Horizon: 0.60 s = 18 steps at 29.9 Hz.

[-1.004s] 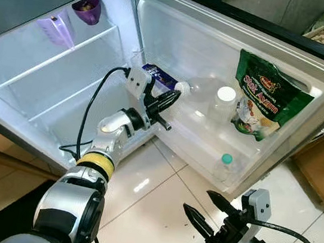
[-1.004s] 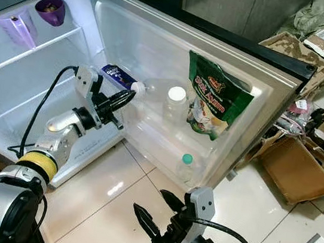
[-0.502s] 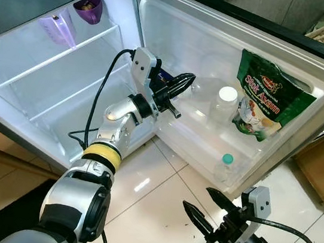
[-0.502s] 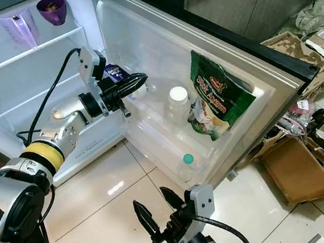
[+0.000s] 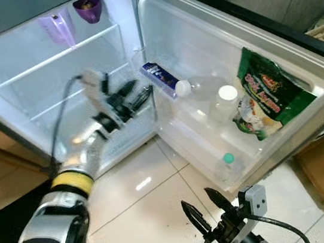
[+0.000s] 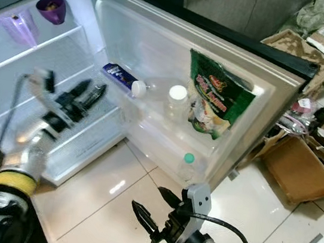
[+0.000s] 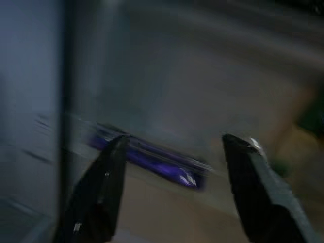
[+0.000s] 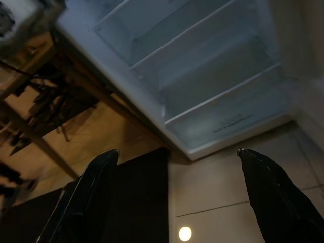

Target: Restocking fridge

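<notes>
So the plastic bottle (image 5: 194, 88) lies on its side in the fridge door shelf (image 5: 207, 141), centre of the left eye frame, just above the middle. Long axis runs roughly left to right; the white-capped end (image 5: 159, 76) points left toward the fridge cabinet, and the clear body points right, toward the white-capped jar (image 5: 223, 103) that stands beside it, near or touching. The white round cap sits at the left end, next to a separate blue packet.

Handling, judged: clear thin plastic, light if empty, smooth and a bit slippery, walls likely give under squeeze. Round body could roll in the shelf. Best hold is across the body near the middle or at the narrower capped part, fingers crosswise to the long axis.

Left claw (image 5: 130, 98) is open and empty, motion-blurred, left of the bottle and lower in frame, in front of the lower fridge shelves, apart from the bottle. In the left wrist view the blue packet (image 7: 152, 159) sits between the spread fingers (image 7: 98, 190).

Right claw (image 5: 204, 207) is open, empty, low over the floor tiles at bottom right.

Green pouch (image 5: 266, 95) stands in the door at right; small green-capped bottle (image 5: 222, 166) below it.
</notes>
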Motion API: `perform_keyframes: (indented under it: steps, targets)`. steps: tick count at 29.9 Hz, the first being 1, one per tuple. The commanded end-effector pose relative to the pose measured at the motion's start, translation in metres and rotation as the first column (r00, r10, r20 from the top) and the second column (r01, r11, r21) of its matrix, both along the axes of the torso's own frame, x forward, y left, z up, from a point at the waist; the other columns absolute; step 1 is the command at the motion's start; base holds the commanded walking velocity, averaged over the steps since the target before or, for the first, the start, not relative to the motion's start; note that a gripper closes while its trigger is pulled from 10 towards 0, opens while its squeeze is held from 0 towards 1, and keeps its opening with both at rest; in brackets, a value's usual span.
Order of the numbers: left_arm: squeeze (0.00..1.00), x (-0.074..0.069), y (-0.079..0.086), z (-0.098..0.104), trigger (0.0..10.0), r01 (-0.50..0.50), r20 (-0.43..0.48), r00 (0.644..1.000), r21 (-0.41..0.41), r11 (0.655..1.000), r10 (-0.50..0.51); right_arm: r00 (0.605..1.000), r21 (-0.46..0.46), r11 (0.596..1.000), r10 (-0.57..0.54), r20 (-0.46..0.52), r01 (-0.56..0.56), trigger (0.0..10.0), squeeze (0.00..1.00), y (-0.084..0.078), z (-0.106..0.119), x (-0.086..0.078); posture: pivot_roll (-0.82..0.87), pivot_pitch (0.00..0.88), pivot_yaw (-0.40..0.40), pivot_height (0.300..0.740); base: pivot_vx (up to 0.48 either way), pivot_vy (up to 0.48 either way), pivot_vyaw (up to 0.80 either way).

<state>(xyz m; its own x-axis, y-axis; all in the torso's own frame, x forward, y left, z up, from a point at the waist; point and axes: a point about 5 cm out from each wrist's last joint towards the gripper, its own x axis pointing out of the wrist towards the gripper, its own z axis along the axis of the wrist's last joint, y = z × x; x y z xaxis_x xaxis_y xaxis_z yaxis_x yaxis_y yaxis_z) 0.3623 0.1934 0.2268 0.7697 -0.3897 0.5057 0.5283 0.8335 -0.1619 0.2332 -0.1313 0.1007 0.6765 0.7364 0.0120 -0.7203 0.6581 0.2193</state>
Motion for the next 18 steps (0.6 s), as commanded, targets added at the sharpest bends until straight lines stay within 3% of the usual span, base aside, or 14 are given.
perform_keyframes:
  steps: [1, 2, 3, 4, 5, 6, 7, 9, 10, 12, 13, 15, 17, 18]
  targets:
    - [1.00, -0.008, 0.014, -0.013, 10.0, -0.047, -0.043, 0.998, -0.009, 0.999, 0.046, 0.998, -0.010, 0.999, 0.037, -0.042, -0.038, 10.0, 0.00, 0.003, -0.012, -0.004, -0.13, 0.275, 0.171, 0.740, 0.000, 0.000, 0.00]
    - [1.00, -0.014, 0.021, -0.030, 10.0, -0.076, -0.099, 0.992, -0.009, 0.997, 0.075, 0.997, -0.028, 0.998, 0.046, -0.061, -0.048, 10.0, 0.00, 0.003, -0.018, -0.002, -0.12, 0.258, 0.168, 0.740, 0.000, 0.000, 0.00]
    - [1.00, -0.014, 0.021, -0.030, 10.0, -0.076, -0.099, 0.992, -0.009, 0.997, 0.075, 0.997, -0.028, 0.998, 0.046, -0.061, -0.048, 10.0, 0.00, 0.003, -0.018, -0.002, -0.12, 0.258, 0.168, 0.740, 0.000, 0.000, 0.00]
    - [0.00, -0.026, 0.036, -0.072, 10.0, -0.121, -0.246, 0.962, 0.001, 0.993, 0.118, 0.993, -0.082, 0.996, 0.038, -0.110, -0.047, 10.0, 0.00, 0.001, -0.034, 0.001, -0.12, 0.241, 0.162, 0.740, 0.000, 0.000, 0.00]
    - [0.00, -0.026, 0.036, -0.072, 10.0, -0.121, -0.246, 0.962, 0.001, 0.993, 0.118, 0.993, -0.082, 0.996, 0.038, -0.110, -0.047, 10.0, 0.00, 0.001, -0.034, 0.001, -0.12, 0.241, 0.162, 0.740, 0.000, 0.000, 0.00]
    - [0.00, -0.034, 0.041, -0.094, 10.0, -0.147, -0.316, 0.937, 0.024, 0.989, 0.147, 0.991, -0.134, 0.990, 0.028, -0.132, -0.046, 10.0, 0.00, -0.001, -0.043, 0.002, -0.13, 0.230, 0.159, 0.740, 0.000, 0.000, 0.00]
    - [0.00, -0.034, 0.041, -0.094, 10.0, -0.147, -0.316, 0.937, 0.024, 0.989, 0.147, 0.991, -0.134, 0.990, 0.028, -0.132, -0.046, 10.0, 0.00, -0.001, -0.043, 0.002, -0.13, 0.230, 0.159, 0.740, 0.000, 0.000, 0.00]
    - [0.00, -0.061, 0.053, -0.155, 10.0, -0.203, -0.510, 0.834, 0.072, 0.976, 0.212, 0.983, -0.198, 0.979, 0.019, -0.180, -0.055, 10.0, 0.00, -0.005, -0.060, -0.002, -0.13, 0.213, 0.148, 0.740, 0.000, 0.000, 0.00]
    - [0.00, -0.072, 0.056, -0.173, 10.0, -0.222, -0.569, 0.789, 0.088, 0.971, 0.232, 0.981, -0.210, 0.976, 0.018, -0.194, -0.059, 10.0, 0.00, -0.006, -0.065, -0.003, -0.13, 0.209, 0.148, 0.740, 0.000, 0.000, 0.00]
    - [0.00, -0.072, 0.056, -0.173, 10.0, -0.222, -0.569, 0.789, 0.088, 0.971, 0.232, 0.981, -0.210, 0.976, 0.018, -0.194, -0.059, 10.0, 0.00, -0.006, -0.065, -0.003, -0.13, 0.209, 0.148, 0.740, 0.000, 0.000, 0.00]
    - [0.00, -0.095, 0.062, -0.206, 10.0, -0.265, -0.687, 0.678, 0.106, 0.958, 0.264, 0.974, -0.227, 0.972, 0.003, -0.227, -0.056, 10.0, 0.00, -0.010, -0.074, -0.005, -0.14, 0.192, 0.138, 0.740, 0.000, 0.000, 0.00]
    - [0.00, -0.121, 0.067, -0.235, 10.0, -0.302, -0.784, 0.543, 0.152, 0.941, 0.301, 0.964, -0.252, 0.966, -0.020, -0.264, -0.049, 10.0, 0.00, -0.015, -0.084, -0.008, -0.15, 0.184, 0.134, 0.740, 0.000, 0.000, 0.00]
    - [0.00, -0.136, 0.069, -0.250, 10.0, -0.315, -0.830, 0.460, 0.180, 0.932, 0.316, 0.950, -0.276, 0.960, -0.049, -0.308, -0.040, 10.0, 0.00, -0.019, -0.094, -0.010, -0.15, 0.182, 0.133, 0.740, 0.000, 0.000, 0.00]
    - [0.00, -0.136, 0.069, -0.250, 10.0, -0.315, -0.830, 0.460, 0.180, 0.932, 0.316, 0.950, -0.276, 0.960, -0.049, -0.308, -0.040, 10.0, 0.00, -0.019, -0.094, -0.010, -0.15, 0.182, 0.133, 0.740, 0.000, 0.000, 0.00]
